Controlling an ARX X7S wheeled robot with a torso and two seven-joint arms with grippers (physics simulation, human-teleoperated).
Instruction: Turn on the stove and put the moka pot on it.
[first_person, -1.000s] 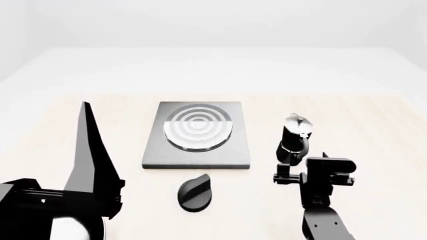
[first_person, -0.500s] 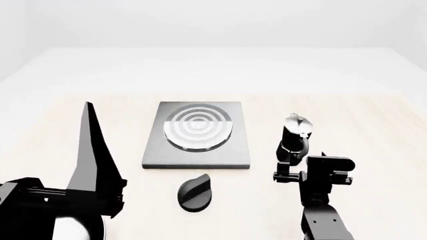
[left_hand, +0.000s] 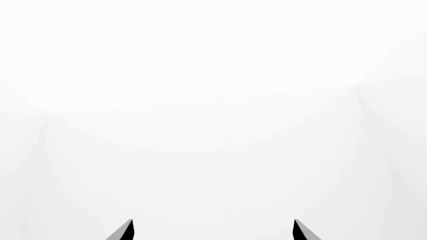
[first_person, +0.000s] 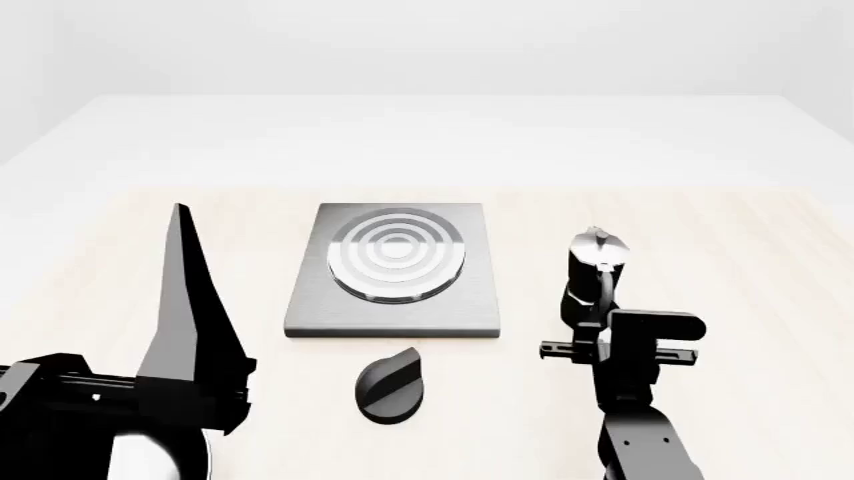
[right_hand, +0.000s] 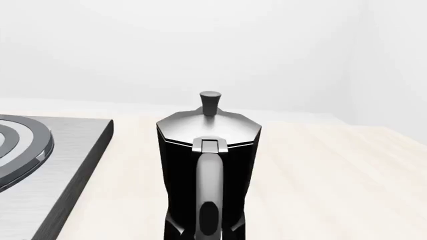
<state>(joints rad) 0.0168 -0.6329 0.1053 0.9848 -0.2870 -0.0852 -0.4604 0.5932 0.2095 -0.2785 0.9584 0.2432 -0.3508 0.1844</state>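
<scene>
**Moka pot awaits pickup beside cold stove**

Moka pot, a small tall black coffee maker with a shiny silver lid and knob, stands upright on the pale wooden tabletop, well to the right of the flat square grey metal stove plate with its round ringed burner. The separate small black round knob lies just in front of the plate, apparently untouched. The right gripper sits close in front of the pot, and the right wrist view looks straight at the curved side handle; whether its jaws are spread or closed cannot be told from these views. The left gripper points upward at the left, away from the table, its two fingertips set apart with nothing between them. The step in hand looks like the grasp of the handle. Done well, it means staying centred on that handle, closing squarely across it, and lifting straight up so the pot stays upright.
</scene>
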